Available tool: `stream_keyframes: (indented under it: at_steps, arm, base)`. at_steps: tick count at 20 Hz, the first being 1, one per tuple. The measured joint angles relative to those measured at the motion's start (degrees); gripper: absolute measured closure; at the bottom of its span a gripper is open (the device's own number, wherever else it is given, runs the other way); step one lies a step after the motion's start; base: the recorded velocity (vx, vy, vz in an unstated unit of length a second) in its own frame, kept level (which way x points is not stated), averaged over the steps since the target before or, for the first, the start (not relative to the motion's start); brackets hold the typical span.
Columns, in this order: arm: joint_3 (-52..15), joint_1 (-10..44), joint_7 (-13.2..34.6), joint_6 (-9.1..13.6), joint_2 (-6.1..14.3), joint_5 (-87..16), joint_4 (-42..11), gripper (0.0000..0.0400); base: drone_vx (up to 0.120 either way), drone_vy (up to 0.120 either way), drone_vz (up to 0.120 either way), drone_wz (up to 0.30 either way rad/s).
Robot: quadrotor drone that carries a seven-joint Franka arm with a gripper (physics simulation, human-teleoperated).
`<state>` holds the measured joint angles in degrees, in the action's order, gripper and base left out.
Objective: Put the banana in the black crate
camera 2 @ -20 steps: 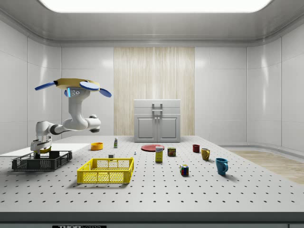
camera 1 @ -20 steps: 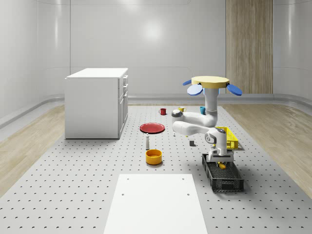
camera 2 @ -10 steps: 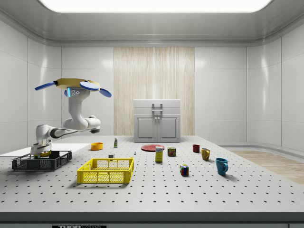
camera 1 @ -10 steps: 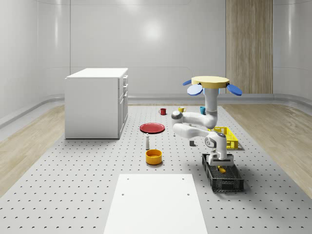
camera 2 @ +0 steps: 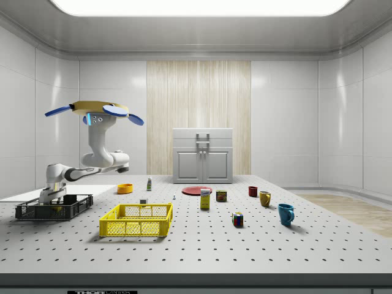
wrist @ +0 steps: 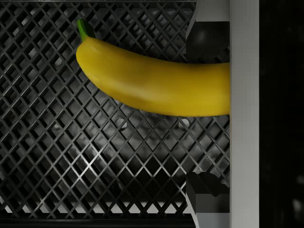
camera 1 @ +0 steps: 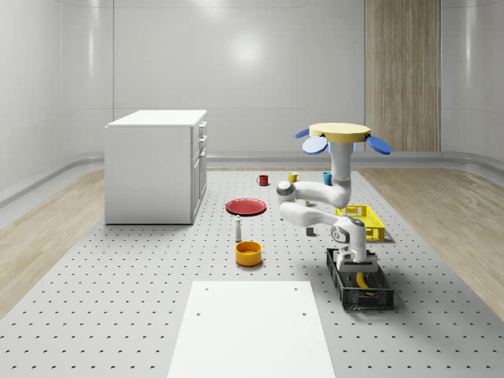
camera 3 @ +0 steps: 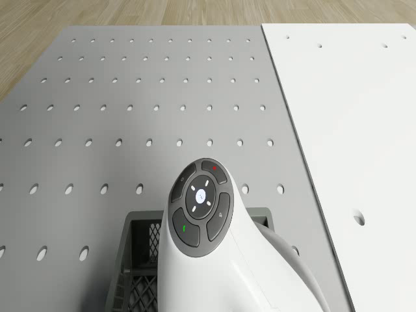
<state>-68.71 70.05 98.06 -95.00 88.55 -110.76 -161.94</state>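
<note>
Drone (camera 1: 340, 132) hovers above the perforated bench (camera 1: 118, 299), arm reaching down into the black crate (camera 1: 373, 299) near the white sheet's (camera 1: 252, 331) corner. Gripper (camera 1: 356, 266) fingers (wrist: 205, 190) spread apart, off the banana (wrist: 156, 83), which lies on the crate's mesh floor.

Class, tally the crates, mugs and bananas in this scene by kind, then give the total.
Crates: 2 (black crate, yellow crate)
Mugs: 3 (red mug, yellow mug, blue mug)
Bananas: 1 (banana)
Total: 6
</note>
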Motion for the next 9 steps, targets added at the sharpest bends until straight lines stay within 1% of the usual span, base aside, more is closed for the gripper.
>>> stream_keyframes:
  at_steps: [4, 9]
  arm:
    - [-1.8, -0.5, 0.0, 0.9, -0.2, 1.7, -0.6, 0.0014]
    - [-2.9, -0.7, 0.0, 1.4, -0.3, 2.7, -0.9, 0.0004]
  base:
    - [0.000, 0.000, 0.000, 0.000]
    - [0.000, 0.000, 0.000, 0.000]
